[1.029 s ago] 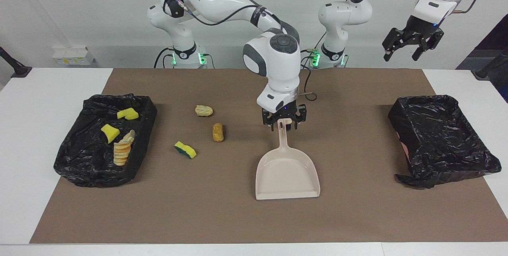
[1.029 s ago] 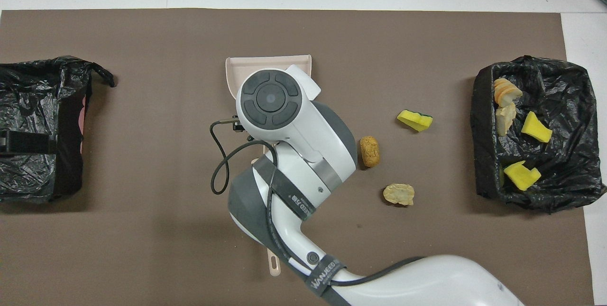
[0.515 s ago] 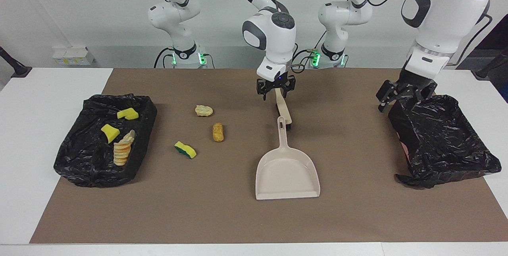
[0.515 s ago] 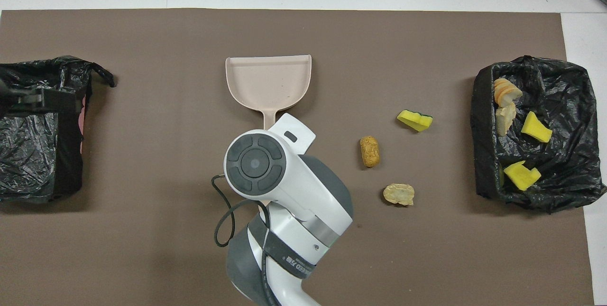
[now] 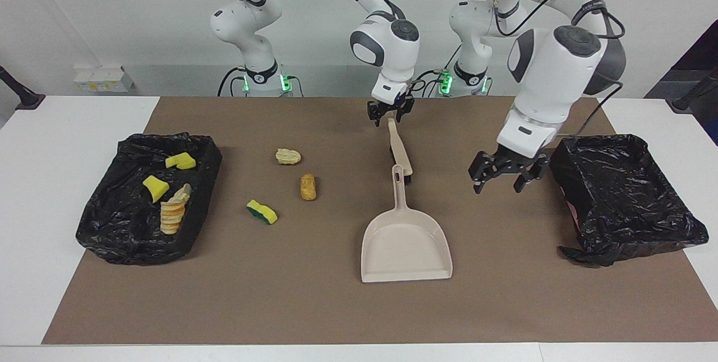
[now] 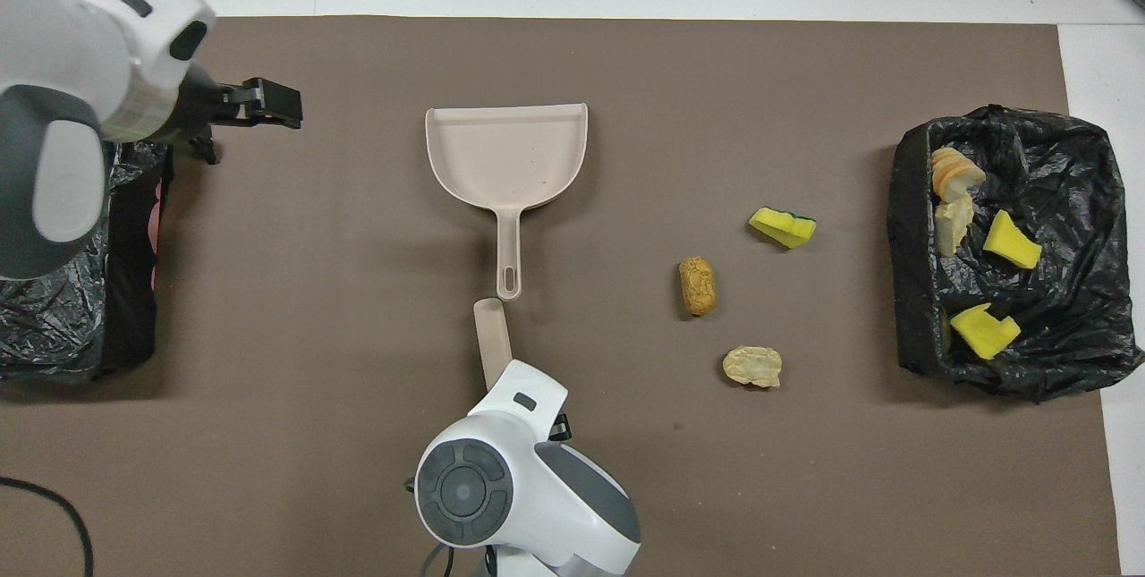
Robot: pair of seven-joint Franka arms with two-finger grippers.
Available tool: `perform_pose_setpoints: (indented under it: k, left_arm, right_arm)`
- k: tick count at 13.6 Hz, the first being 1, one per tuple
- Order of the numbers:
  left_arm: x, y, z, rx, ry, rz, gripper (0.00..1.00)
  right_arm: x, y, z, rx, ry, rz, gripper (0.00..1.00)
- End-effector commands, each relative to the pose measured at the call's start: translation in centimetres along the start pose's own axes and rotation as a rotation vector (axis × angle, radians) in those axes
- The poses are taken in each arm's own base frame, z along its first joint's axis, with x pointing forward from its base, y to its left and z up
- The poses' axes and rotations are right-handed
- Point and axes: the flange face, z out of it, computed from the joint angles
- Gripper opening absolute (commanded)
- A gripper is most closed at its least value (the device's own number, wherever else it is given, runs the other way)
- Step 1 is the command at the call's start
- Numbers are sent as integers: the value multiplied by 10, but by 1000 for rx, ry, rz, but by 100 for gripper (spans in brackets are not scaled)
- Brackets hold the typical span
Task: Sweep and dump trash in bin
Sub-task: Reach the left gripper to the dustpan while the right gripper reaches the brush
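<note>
Three trash bits lie loose on the brown mat: a pale tan lump (image 5: 288,156) (image 6: 752,366), an orange-brown lump (image 5: 308,187) (image 6: 697,284) and a green-backed yellow sponge (image 5: 262,211) (image 6: 783,226). Several more bits (image 5: 171,213) lie in the black-lined bin (image 5: 112,238) (image 6: 1073,362) at the right arm's end. My right gripper (image 5: 389,117) is open, just over the end of a beige brush (image 5: 400,151) (image 6: 491,331) that lies on the mat. My left gripper (image 5: 501,182) (image 6: 268,103) is open and empty over the mat beside the empty bin (image 5: 622,193).
The beige dustpan (image 5: 406,244) (image 6: 506,152) lies flat mid-mat, its handle pointing at the robots and nearly touching the brush. The empty black-lined bin also shows in the overhead view (image 6: 54,318), partly under the left arm.
My right gripper has come down from above the dustpan handle and drawn back toward the robots to the brush's end. My left arm has come down from high up to beside the empty bin.
</note>
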Motion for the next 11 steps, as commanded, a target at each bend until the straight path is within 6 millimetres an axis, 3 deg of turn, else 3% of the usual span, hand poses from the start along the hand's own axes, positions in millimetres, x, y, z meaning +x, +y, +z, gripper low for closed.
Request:
perform_pose_setpoints:
  k: [1, 3, 4, 5, 8, 11]
  left_arm:
    - [-9, 40, 12, 7, -2, -19, 100]
    - [-28, 56, 35, 20, -49, -8, 100]
    - [-34, 61, 49, 28, -71, 1, 100]
    - [-40, 64, 63, 37, -91, 10, 100]
    - [-62, 86, 107, 16, -92, 31, 100]
    - [-90, 108, 131, 33, -136, 61, 100]
  right_arm:
    - [-6, 4, -7, 61, 13, 27, 59]
    - [-8, 0, -7, 69, 18, 22, 46]
    - [-8, 0, -7, 69, 18, 22, 20]
    - [-8, 0, -7, 69, 18, 29, 1]
    - [-8, 0, -8, 67, 14, 41, 0]
    - [-13, -6, -11, 65, 11, 113, 0]
